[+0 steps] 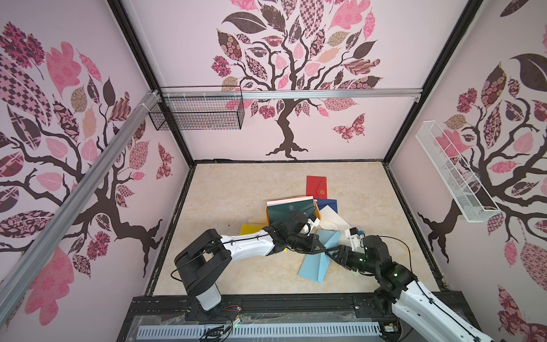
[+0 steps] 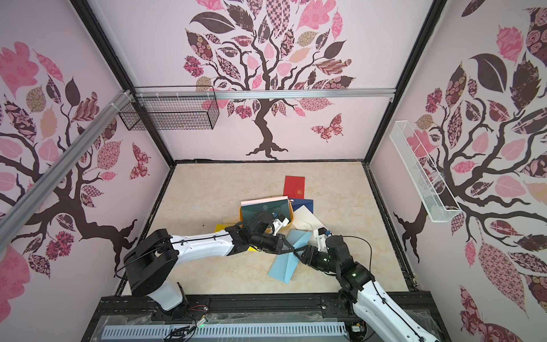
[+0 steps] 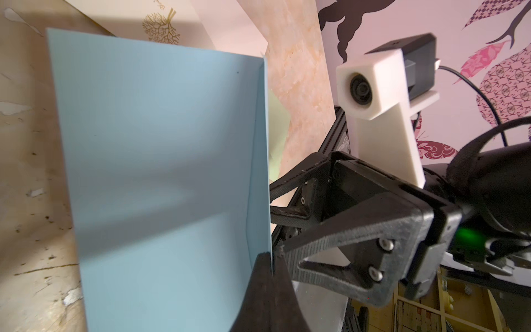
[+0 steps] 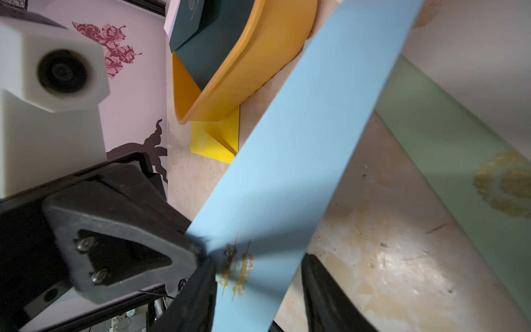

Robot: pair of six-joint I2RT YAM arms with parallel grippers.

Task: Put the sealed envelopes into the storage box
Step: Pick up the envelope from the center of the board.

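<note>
Now clamping the light blue envelope (image 1: 316,265) with the left pincer (image 1: 323,250), shut tight on one long edge. Meeting it tip to tip with the right pincer (image 1: 329,252), in both top views. Straddling that same envelope with the right pincer's jaws apart, paper running between the fingers (image 4: 321,287) in the right wrist view, gold emblem (image 4: 235,267) close by them. Cannot tell whether either finger presses the paper. Holding the envelope tilted up off the tabletop (image 1: 236,192) at the clamped edge and bowed across its middle; cannot tell whether its low corner touches down.

Just beyond the left pincer, toward the back wall and partly hidden by that arm's wrist: the storage box (image 1: 318,213), yellow-orange. Standing inside it, leaning: a dark green envelope (image 1: 288,210), with a pale envelope (image 1: 288,200) right behind. Back along the left pincer's arm, flat on the tabletop and reaching under the box's corner: a yellow envelope (image 1: 247,229). Farther beyond the box from both pincers, lying flat: a red envelope (image 1: 316,186). Between that and the right pincer, beside the box: a navy envelope (image 1: 329,204) and, overlapping it, a cream envelope (image 1: 328,219). Close beside the right pincer, flat on the tabletop: a light green envelope (image 4: 445,138).
</note>
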